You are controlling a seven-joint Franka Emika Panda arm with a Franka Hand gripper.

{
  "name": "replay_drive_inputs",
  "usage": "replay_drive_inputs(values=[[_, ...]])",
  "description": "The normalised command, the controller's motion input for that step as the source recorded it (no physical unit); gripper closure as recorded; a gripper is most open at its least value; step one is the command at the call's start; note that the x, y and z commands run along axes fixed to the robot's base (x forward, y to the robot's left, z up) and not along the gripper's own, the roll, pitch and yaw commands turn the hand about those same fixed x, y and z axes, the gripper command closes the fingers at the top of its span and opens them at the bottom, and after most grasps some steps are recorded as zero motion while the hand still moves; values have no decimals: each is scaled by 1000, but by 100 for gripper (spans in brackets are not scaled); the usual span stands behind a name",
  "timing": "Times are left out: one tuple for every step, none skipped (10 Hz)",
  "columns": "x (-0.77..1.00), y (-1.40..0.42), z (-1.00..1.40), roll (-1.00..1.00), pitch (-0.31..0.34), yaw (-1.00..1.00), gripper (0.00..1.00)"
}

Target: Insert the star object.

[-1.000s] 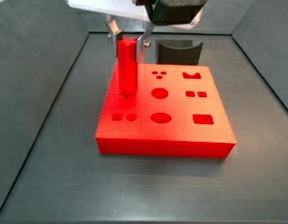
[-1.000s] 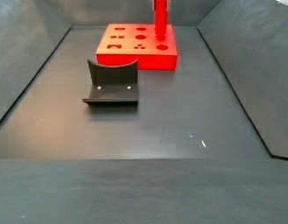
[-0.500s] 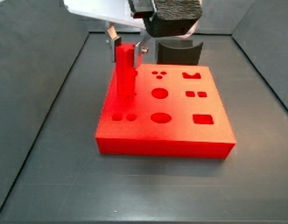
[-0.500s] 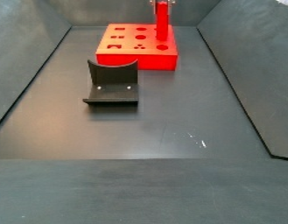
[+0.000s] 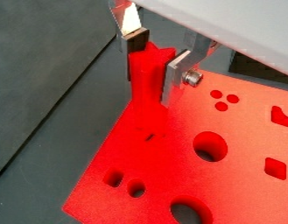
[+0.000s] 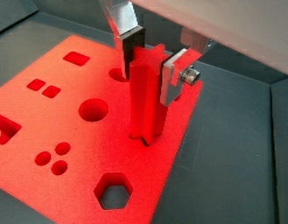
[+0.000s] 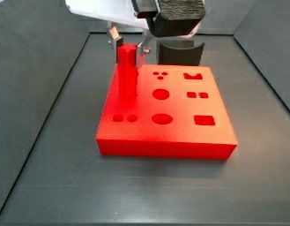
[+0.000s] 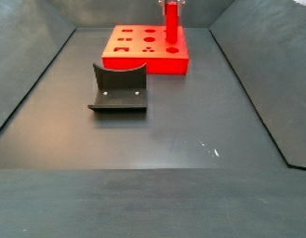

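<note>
The star object [image 7: 127,69], a slim bright red peg, stands upright with its lower end on top of a hole near one edge of the flat red block [image 7: 182,132]. It shows in both wrist views [image 5: 146,87] [image 6: 144,96] and in a side view [image 8: 171,26]. My gripper [image 7: 126,40] is above the block and shut on the peg's top. In both wrist views [image 5: 156,59] [image 6: 152,61] the dark pad and the silver plate press on opposite sides of the star-shaped top. The peg's foot meets the block surface [image 6: 140,166].
The block carries several other shaped holes: round [image 5: 209,147], square, hexagon [image 6: 111,191]. The dark fixture [image 8: 118,88] stands on the grey floor beside the block and shows behind it in a side view [image 7: 179,48]. Grey walls ring the floor.
A second ago the peg stood a little higher. My gripper and the peg have come down slightly onto the block. Nothing has moved in the last half second.
</note>
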Motion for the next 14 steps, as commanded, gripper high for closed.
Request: replay_drive_inputs(values=[[23, 17, -134, 0, 0, 0, 100], [97, 74, -211, 3, 0, 77, 100], [6, 0, -146, 0, 0, 6, 100], [0, 0, -140, 0, 0, 0, 100], [0, 0, -149, 0, 0, 0, 100], [49, 0, -251, 0, 0, 0, 100], [191, 0, -423, 0, 11, 0, 100], [217, 0, -483, 0, 43, 0, 100], [249, 0, -500, 0, 59, 0, 100], [257, 0, -494, 24, 49, 0, 100], [154, -63, -366, 191, 50, 9, 100], [169, -123, -440, 239, 27, 0, 100], [11, -151, -537, 247, -30, 3, 100], [0, -209, -557, 277, -106, 57, 100]])
